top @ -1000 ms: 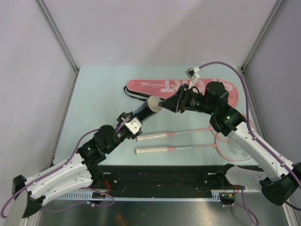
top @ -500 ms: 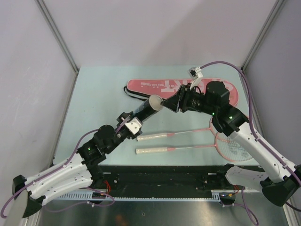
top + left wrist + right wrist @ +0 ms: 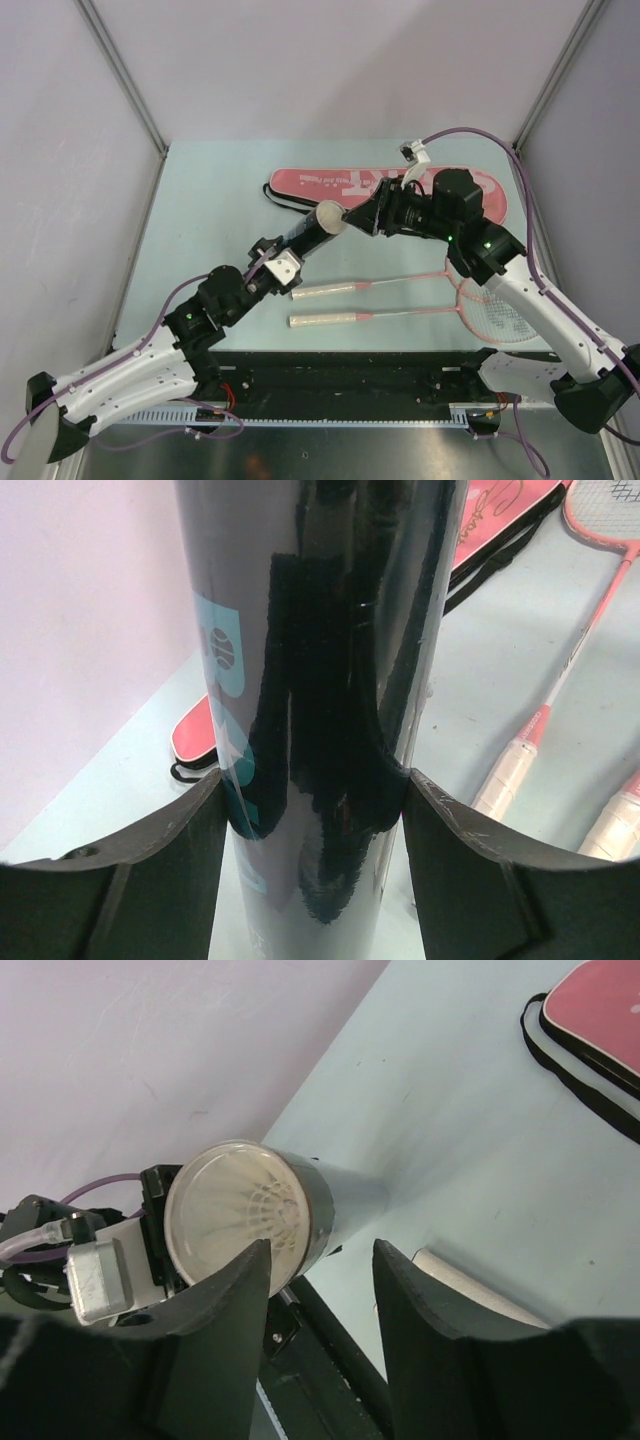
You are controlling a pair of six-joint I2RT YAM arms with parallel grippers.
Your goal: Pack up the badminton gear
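Observation:
My left gripper is shut on the black lettered tube and holds it tilted above the table; the tube fills the left wrist view between the fingers. In the right wrist view the tube's end shows a pale, see-through lid. My right gripper is open and empty, just right of the tube's mouth. Two pink-framed rackets with white handles lie on the table. The pink "SPORT" bag lies at the back.
The racket heads lie under my right arm at the right. The bag's black strap loops at its left end. Grey walls close in the table on both sides.
My right gripper has drawn back a little to the right from the tube's mouth. The tube's end has risen slightly. The left arm holds still.

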